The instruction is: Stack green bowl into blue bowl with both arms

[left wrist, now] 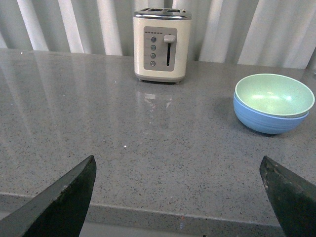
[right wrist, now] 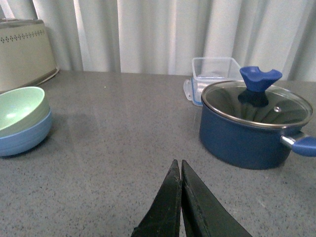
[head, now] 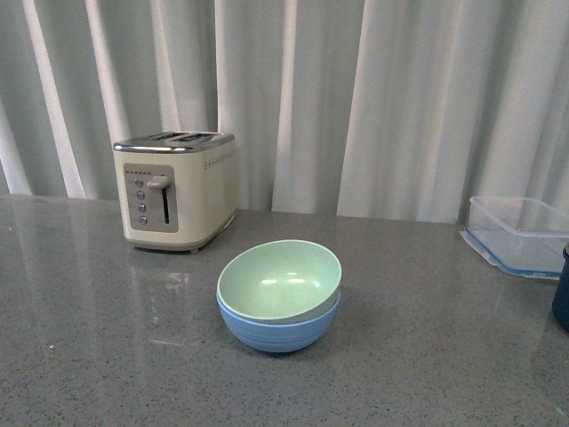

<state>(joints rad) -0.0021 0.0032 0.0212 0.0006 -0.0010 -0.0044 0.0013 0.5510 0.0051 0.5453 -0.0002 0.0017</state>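
Black fingers frame each wrist view: the left gripper (left wrist: 177, 197) is spread wide with nothing between its tips, while the right gripper (right wrist: 180, 197) has its fingers pressed together, holding nothing. Both hang low over the near edge of the grey speckled worktop (head: 444, 356), well apart from the bowls, and neither arm shows in the front view. Further in, near the middle of the worktop, the green bowl (head: 279, 279) already sits nested in the blue bowl (head: 277, 331), slightly tilted, its rim standing proud. Both look like light, stiff, glossy plastic, likely slippery; a pinch across the thin rim seems the surest hold. Beyond stand a cream toaster (head: 175, 190), a clear container (head: 518, 233) and a blue lidded pot (right wrist: 252, 126).
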